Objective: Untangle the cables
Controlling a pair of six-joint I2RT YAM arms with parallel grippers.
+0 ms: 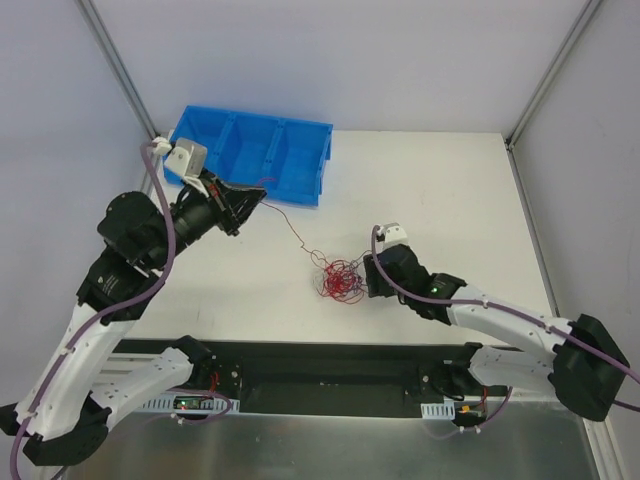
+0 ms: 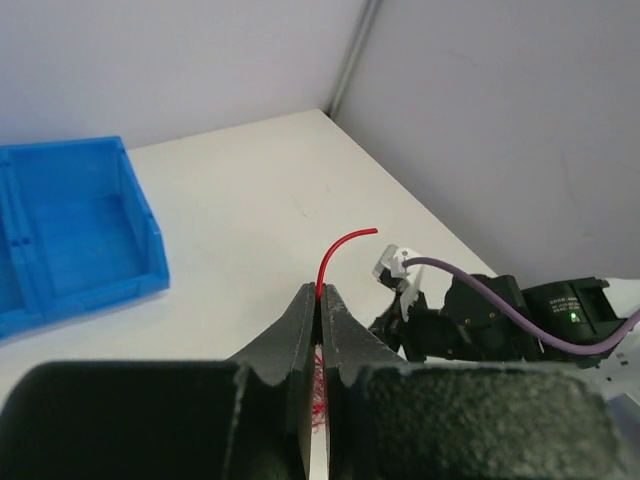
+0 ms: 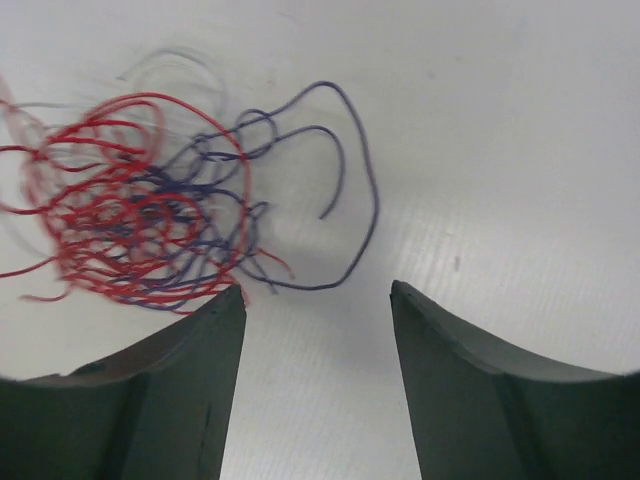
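Left fingers [image 2: 300, 345] pinch 1 red wire [image 2: 332, 252]; right fingers [image 3: 180, 385] wide, cables [image 3: 150, 225] just ahead.

We hold our left arm [image 1: 130, 262] raised, elbow bent, wrist forward | our left gripper [image 2: 320, 297] pinched tight on a red cable [image 2: 350, 237] | our right arm [image 1: 500, 322] stretched low, reaching leftward | our right gripper [image 3: 318, 300] spread wide, fingers pointing down
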